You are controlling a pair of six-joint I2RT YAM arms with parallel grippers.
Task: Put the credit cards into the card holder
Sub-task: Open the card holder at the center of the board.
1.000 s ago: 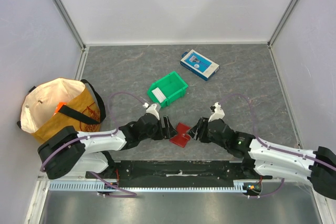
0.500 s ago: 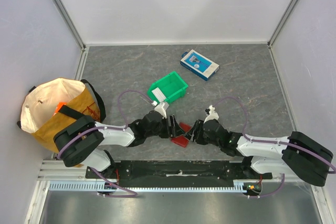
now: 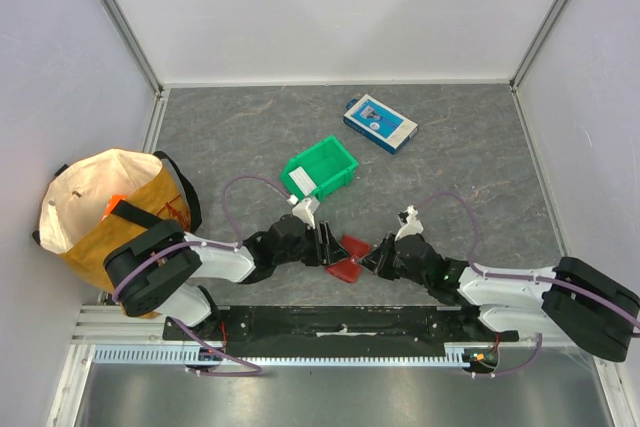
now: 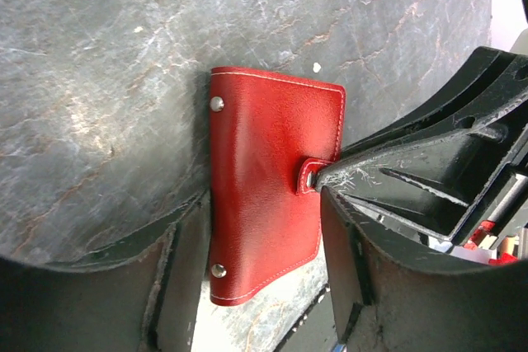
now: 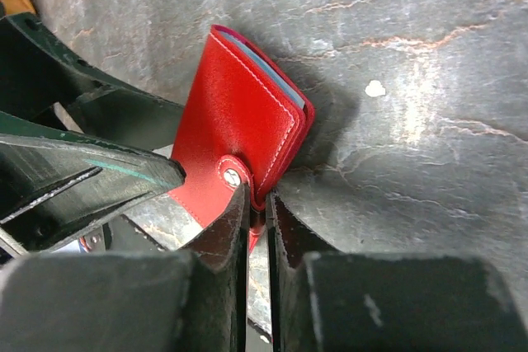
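The red card holder (image 3: 349, 255) is closed with its snap tab fastened and is tilted up off the grey table between my two grippers. My left gripper (image 3: 328, 245) has its fingers open around it, as the left wrist view shows (image 4: 262, 199) with the holder (image 4: 264, 179) between them. My right gripper (image 3: 372, 255) is shut on the holder's edge beside the snap, in the right wrist view (image 5: 257, 195). A light-blue card edge (image 5: 262, 69) shows inside the holder (image 5: 235, 121). No loose credit cards are in view.
A green plastic bin (image 3: 320, 169) with something white in it stands just behind the left gripper. A blue-and-white box (image 3: 380, 123) lies at the back. A tan tote bag (image 3: 110, 202) stands at the left edge. The table's front rail (image 3: 340, 327) is close below the grippers.
Both grippers have drawn in onto the card holder, which now stands more tilted between them. The right arm has dropped lower and shifted a little.
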